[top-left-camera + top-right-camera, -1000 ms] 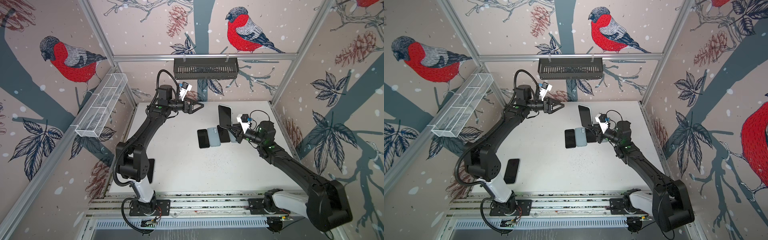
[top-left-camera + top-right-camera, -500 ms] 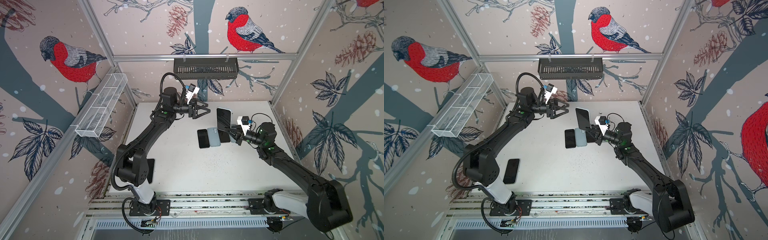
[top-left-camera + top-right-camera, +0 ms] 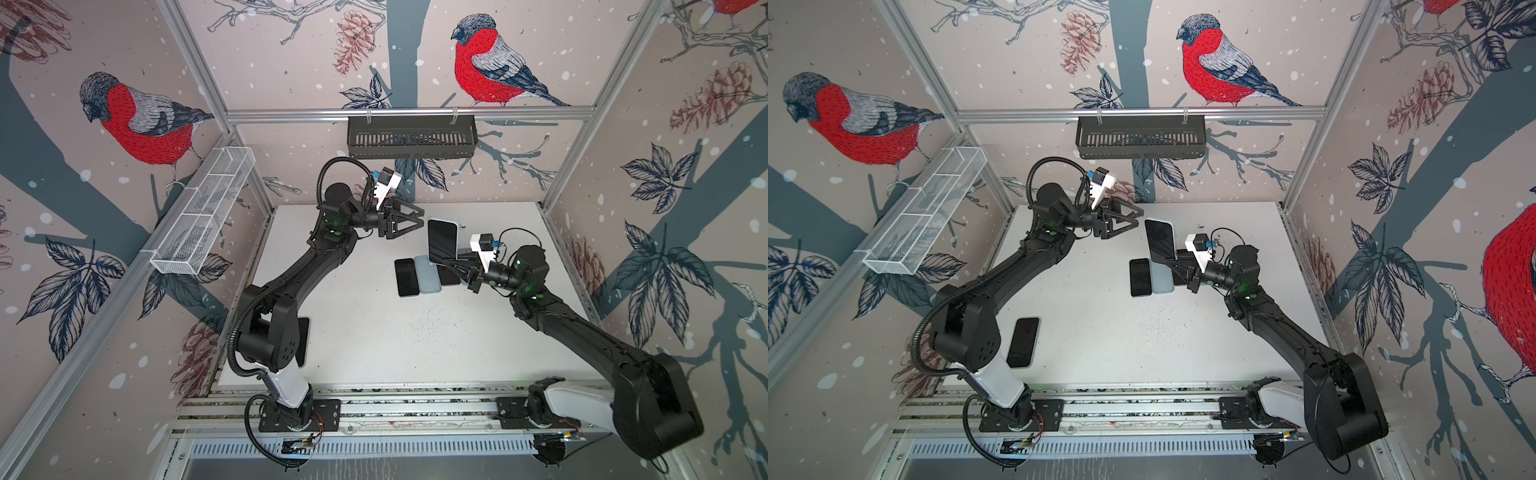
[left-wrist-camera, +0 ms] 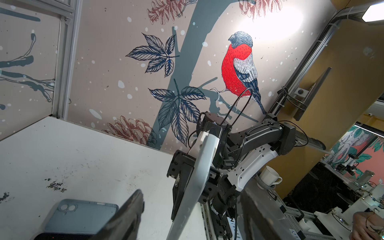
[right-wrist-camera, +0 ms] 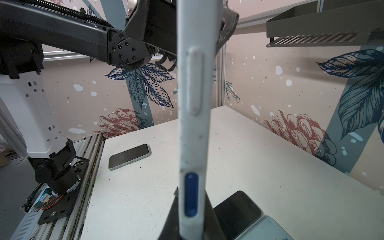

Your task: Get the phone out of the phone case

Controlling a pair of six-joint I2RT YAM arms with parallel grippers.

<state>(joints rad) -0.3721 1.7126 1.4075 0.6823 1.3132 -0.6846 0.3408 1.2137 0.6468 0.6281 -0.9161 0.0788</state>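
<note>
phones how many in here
6: cased phone upright in the right gripper; black phone, blue-backed phone, dark phone and another blue-backed phone side by side at centre; last phone by the left arm's base. The blue ones may be just cases.

My left arm (image 3: 291, 274) and right arm (image 3: 582, 336) are black and chunky, with round joints. Each has a white tube (image 3: 286, 384) near its base and a white camera block (image 3: 388, 183) by the wrist. Small green lights (image 3: 524, 286) glow on them. A ribbed black cable (image 3: 232, 336) runs beside my left arm. Tiny screws (image 5: 120, 56) ring one joint.
</note>
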